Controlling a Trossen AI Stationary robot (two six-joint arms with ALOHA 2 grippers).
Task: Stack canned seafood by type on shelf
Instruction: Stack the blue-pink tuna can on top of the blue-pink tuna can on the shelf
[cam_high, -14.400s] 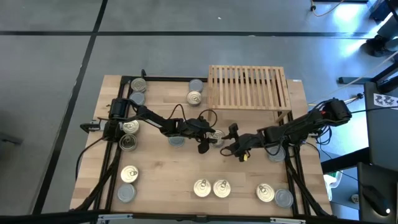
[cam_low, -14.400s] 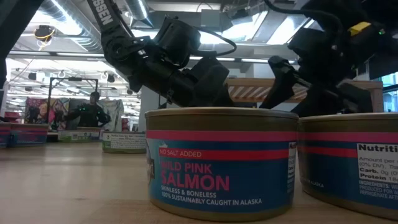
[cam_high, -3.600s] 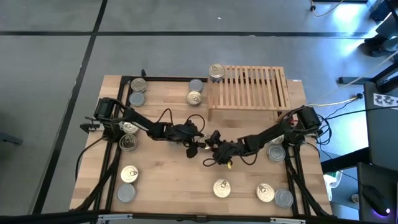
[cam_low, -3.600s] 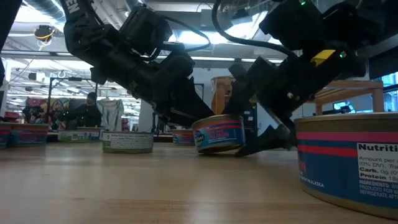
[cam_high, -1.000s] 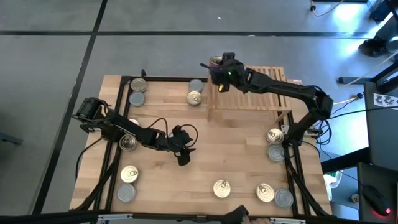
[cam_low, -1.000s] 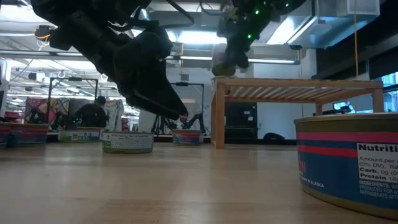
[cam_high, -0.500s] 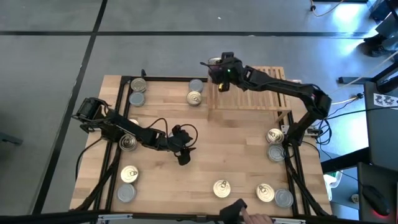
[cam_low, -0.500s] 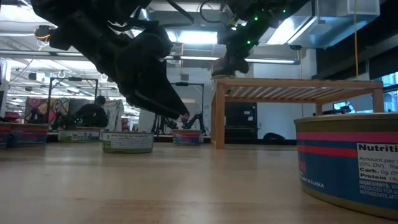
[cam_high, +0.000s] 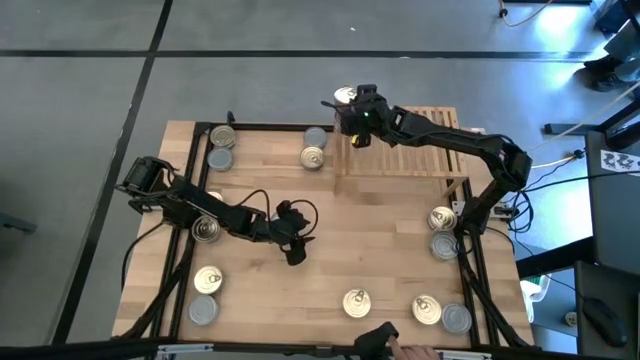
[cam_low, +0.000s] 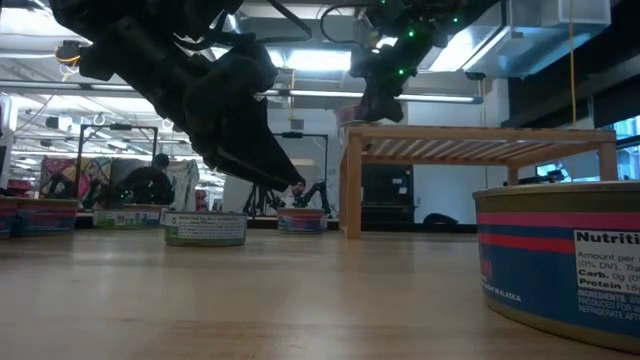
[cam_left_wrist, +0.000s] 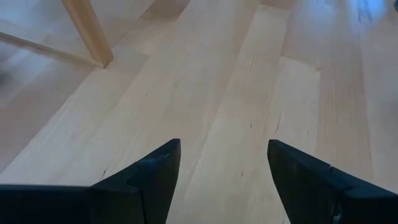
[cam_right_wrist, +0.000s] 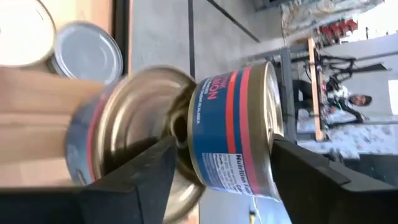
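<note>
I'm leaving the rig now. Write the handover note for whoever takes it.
Left gripper: open, empty, hovering over the middle of the flat wooden tabletop.
Right gripper: at the far left corner of the raised shelf of light wooden slats, around a blue, red-striped round tin that meets a second gold-topped tin. Grip unclear.
Done: only those two tins are at the shelf.
Left: about a dozen loose tins, gold-topped and silver-grey, lie around the tabletop's edges, to be stacked by type.

About thirteen tins (cam_high: 356, 302) show from above, one shelf (cam_high: 400, 140), two arms (cam_high: 440, 143).
</note>
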